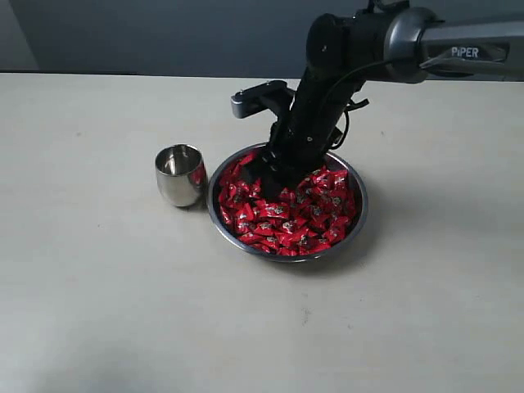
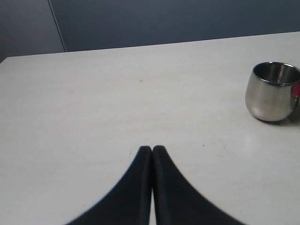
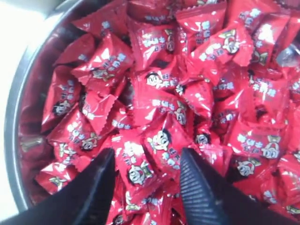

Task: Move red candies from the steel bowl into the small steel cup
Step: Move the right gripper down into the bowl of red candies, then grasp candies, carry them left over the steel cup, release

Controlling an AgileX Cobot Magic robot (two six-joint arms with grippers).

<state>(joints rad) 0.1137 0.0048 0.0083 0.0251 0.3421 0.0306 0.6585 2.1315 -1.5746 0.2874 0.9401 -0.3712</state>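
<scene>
The steel bowl (image 1: 357, 214) sits mid-table, heaped with red candies (image 1: 286, 214). The small steel cup (image 1: 180, 174) stands upright just left of the bowl, apart from it. My right gripper (image 1: 270, 173) reaches down into the bowl's far left part. In the right wrist view it (image 3: 147, 161) is open, its fingers (image 3: 199, 187) pushed into the candies (image 3: 159, 93) with a couple of wrappers between them, near the bowl's wall (image 3: 18, 117). My left gripper (image 2: 152, 150) is shut and empty above bare table, with the cup (image 2: 272, 91) off to one side. It is out of the exterior view.
The pale table (image 1: 98, 311) stretches around the bowl and cup. A dark wall (image 1: 164, 33) runs behind the table's far edge. The right arm (image 1: 385, 41) comes in from the upper right over the bowl.
</scene>
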